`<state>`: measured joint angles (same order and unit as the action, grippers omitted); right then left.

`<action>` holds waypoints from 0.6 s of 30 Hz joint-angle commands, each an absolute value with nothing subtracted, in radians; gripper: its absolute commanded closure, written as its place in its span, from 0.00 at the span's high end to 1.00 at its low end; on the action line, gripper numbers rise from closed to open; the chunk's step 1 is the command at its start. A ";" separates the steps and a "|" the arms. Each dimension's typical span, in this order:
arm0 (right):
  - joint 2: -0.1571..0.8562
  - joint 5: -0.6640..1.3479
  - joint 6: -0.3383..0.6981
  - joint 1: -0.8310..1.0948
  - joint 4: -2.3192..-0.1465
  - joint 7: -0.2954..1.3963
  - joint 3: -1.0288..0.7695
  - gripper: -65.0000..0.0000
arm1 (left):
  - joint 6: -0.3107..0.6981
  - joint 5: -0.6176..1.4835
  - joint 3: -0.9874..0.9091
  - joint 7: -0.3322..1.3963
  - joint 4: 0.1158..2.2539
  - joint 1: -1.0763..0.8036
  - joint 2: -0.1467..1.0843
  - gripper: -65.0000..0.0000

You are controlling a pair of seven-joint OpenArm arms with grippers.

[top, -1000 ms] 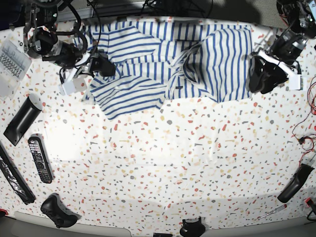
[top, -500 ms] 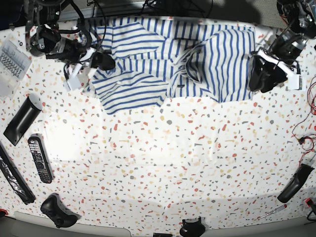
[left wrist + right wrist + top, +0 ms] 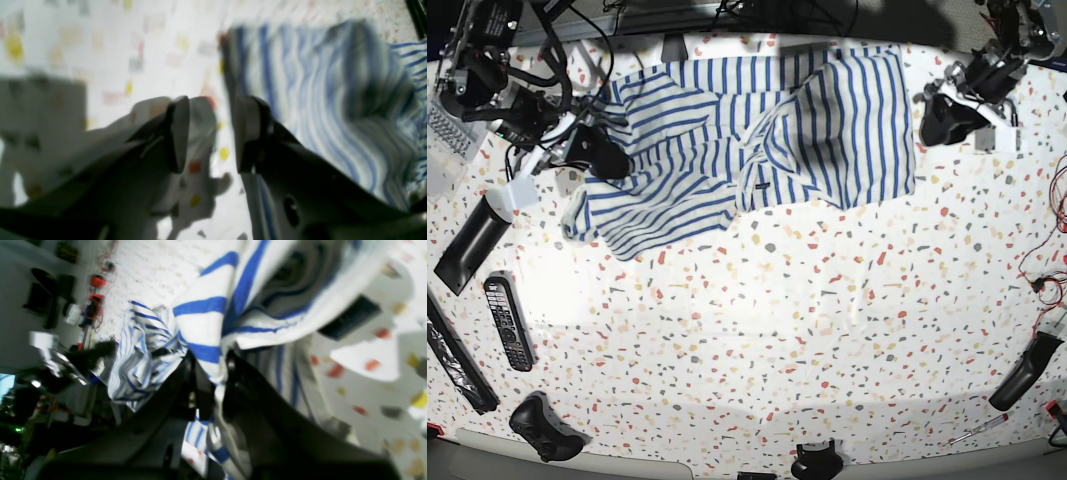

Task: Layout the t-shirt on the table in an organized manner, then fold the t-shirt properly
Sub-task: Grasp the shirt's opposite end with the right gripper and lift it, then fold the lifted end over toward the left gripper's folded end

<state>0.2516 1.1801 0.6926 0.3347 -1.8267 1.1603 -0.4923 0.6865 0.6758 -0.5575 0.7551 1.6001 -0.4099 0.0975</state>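
T-shirt (image 3: 757, 140) rumpled on table (image 3: 767, 340), right end effector (image 3: 213, 373) clamped on it, left end effector (image 3: 210, 133) apart.

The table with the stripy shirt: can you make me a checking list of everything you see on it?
Surface: the table, white with coloured flecks, mostly bare in the middle.
Job's things: the t-shirt lies crumpled and partly doubled over at the far edge, not yet spread flat.
Clutter: remote control, long black bar, game controller, all at one side.
Grippers: right gripper shut on the t-shirt's fabric; left gripper open, beside the shirt's edge, holding nothing.
Cables: red wires at the table's edge.
Surroundings: dark equipment beyond the far edge, too dim to name.
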 commanded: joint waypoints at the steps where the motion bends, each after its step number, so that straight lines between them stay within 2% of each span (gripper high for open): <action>1: 0.245 1.227 0.698 0.327 -1.861 1.138 -0.496 0.00 | 0.698 0.699 -0.562 0.732 1.594 -0.407 0.112 0.32; 7: 0.166 1.275 0.698 0.327 -1.935 1.138 -0.405 0.00 | 0.698 0.707 -0.501 0.736 1.509 -0.395 0.132 0.32; 14: 0.063 1.212 0.698 0.310 -1.942 1.134 -0.126 0.00 | 0.698 0.706 -0.263 0.739 1.509 -0.394 0.131 0.32; 18: -0.001 1.116 0.698 0.311 -1.942 1.097 0.033 0.00 | 0.698 0.706 -0.197 0.735 1.509 -0.388 0.131 0.32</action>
